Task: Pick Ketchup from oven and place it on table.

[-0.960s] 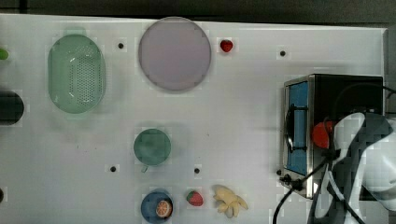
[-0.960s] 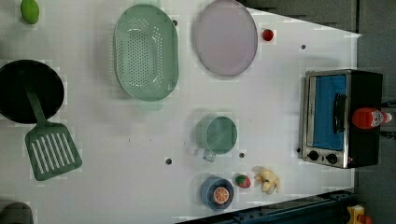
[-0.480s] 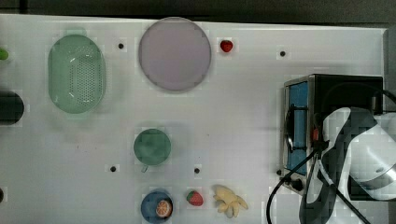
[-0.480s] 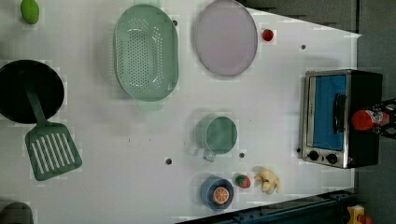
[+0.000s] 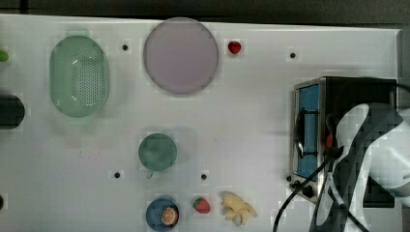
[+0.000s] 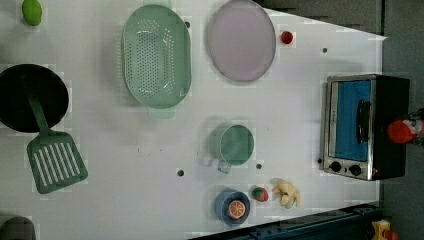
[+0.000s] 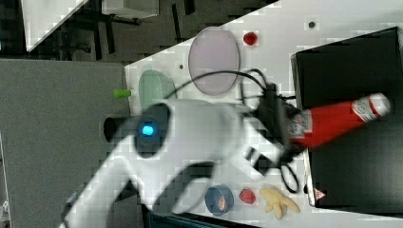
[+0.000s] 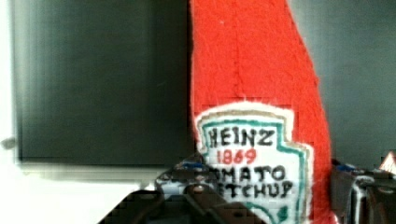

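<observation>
Since a second ago the white arm has slid across the oven's black top in the top view, now covering most of the bottle there, and in the left view the red end of the Ketchup (image 6: 401, 131) has edged slightly outward past the oven's right edge.

The gripper (image 7: 285, 124) is clamped on the Ketchup's lower body, around the label. In the wrist view a dark finger (image 8: 187, 184) sits against one side of the white shield label and the other finger stands at the bottle's opposite flank, with the Ketchup (image 8: 252, 84) running straight away from the jaws. In the right view the bottle (image 7: 332, 119) extends from the gripper toward about 2 o'clock, white cap farthest from the fingers, over the oven's black top (image 7: 351, 180); whether it touches the top I cannot tell. In the top view a sliver of red (image 5: 329, 140) peeks out at the arm's 9 o'clock edge, above the oven (image 5: 358, 89), which stands near the 3 o'clock side of the white table (image 5: 251, 111).
</observation>
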Tool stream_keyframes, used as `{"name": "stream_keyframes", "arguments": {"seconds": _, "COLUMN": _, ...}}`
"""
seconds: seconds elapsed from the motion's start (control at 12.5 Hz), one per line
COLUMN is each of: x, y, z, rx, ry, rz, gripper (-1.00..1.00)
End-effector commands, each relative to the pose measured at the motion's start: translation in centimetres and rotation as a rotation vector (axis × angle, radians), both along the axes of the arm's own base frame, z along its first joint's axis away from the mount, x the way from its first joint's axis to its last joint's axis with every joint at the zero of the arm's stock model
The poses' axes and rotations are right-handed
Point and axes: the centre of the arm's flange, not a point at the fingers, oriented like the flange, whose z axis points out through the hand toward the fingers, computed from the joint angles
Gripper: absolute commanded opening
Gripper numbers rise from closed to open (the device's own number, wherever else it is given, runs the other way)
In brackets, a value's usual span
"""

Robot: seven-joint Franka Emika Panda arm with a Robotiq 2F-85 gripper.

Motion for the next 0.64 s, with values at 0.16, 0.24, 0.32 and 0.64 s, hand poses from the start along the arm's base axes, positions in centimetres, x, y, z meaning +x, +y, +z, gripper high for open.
{"name": "stream_keyframes", "arguments": {"seconds": 0.16, "x": 9.3, "y": 21.7, "z": 8.1, "rx": 0.046, "ry": -0.138, "rz": 0.377, "gripper": 0.23}}
{"name": "stream_keyframes", "arguments": {"seconds": 0.24, "x": 9.7, "y": 24.5, "z": 7.4, "rx": 0.059, "ry": -0.128, "rz": 0.423, "gripper": 0.23}}
{"name": "stream_keyframes", "arguments": {"seconds": 0.32, "x": 10.0, "y": 29.9, "z": 5.7, "rx": 0.087, "ry": -0.097, "rz": 0.512, "gripper": 0.23}}
{"name": "stream_keyframes", "arguments": {"seconds": 0.64, "x": 8.2, "y": 35.2, "z": -0.5, "rx": 0.124, "ry": -0.019, "rz": 0.594, "gripper": 0.23}}
